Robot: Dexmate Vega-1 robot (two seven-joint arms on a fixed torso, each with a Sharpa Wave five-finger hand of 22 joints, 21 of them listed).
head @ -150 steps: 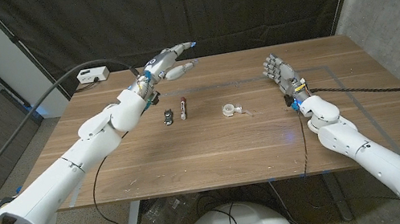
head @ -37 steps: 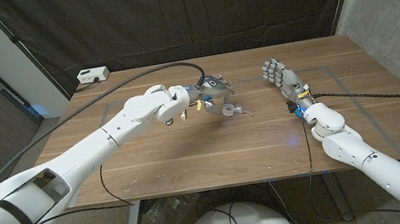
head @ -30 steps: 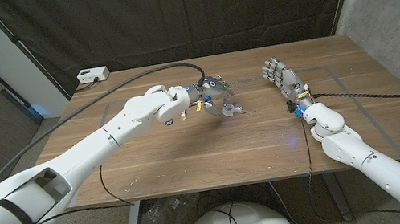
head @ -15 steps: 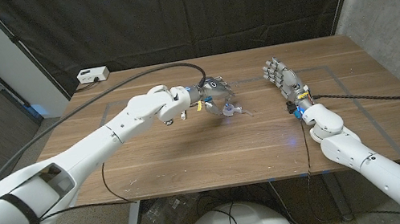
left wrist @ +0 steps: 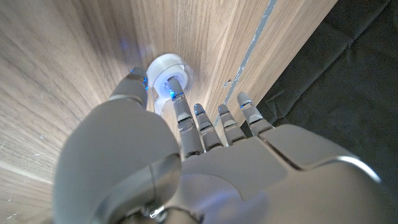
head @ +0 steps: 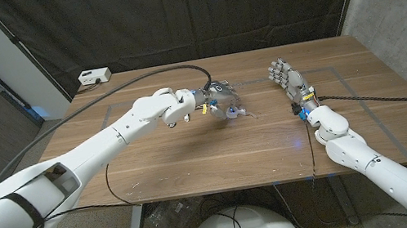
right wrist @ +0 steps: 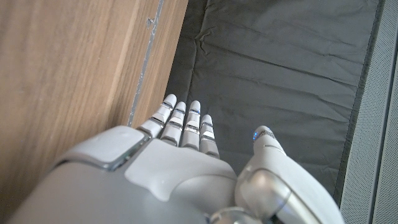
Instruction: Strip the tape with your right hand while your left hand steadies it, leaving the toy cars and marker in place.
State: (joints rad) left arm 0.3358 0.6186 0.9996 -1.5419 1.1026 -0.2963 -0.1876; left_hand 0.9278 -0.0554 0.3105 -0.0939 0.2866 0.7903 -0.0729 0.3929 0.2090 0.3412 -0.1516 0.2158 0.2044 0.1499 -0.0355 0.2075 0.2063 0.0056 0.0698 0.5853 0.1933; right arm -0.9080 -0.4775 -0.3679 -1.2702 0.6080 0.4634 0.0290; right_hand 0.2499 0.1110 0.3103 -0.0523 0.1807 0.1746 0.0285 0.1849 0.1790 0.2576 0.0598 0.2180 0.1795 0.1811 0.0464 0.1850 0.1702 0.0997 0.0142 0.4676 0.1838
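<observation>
A small white tape roll (head: 234, 112) lies on the wooden table (head: 218, 153) near its middle, with a short loose tail pointing toward my right side. My left hand (head: 219, 95) reaches over it from the left. In the left wrist view my left hand (left wrist: 186, 168) has its thumb against the outside of the tape roll (left wrist: 166, 67) and a fingertip at its hole, not yet closed on the roll's wall. My right hand (head: 287, 77) stands on edge to the right of the roll, well apart from it, fingers spread and holding nothing. My left forearm hides the toy cars and marker.
A white power box (head: 94, 77) sits at the table's back left corner. A black cable (head: 171, 70) arches along my left arm to the wrist. Another cable (head: 374, 92) crosses the table's right side. Thin tape lines (head: 337, 68) mark the tabletop. A dark curtain (right wrist: 280, 68) hangs behind.
Five seconds ago my left hand hovered at the back left; it has swung right and come down onto the tape roll, edging slightly closer in the last second. My right hand has stayed put.
</observation>
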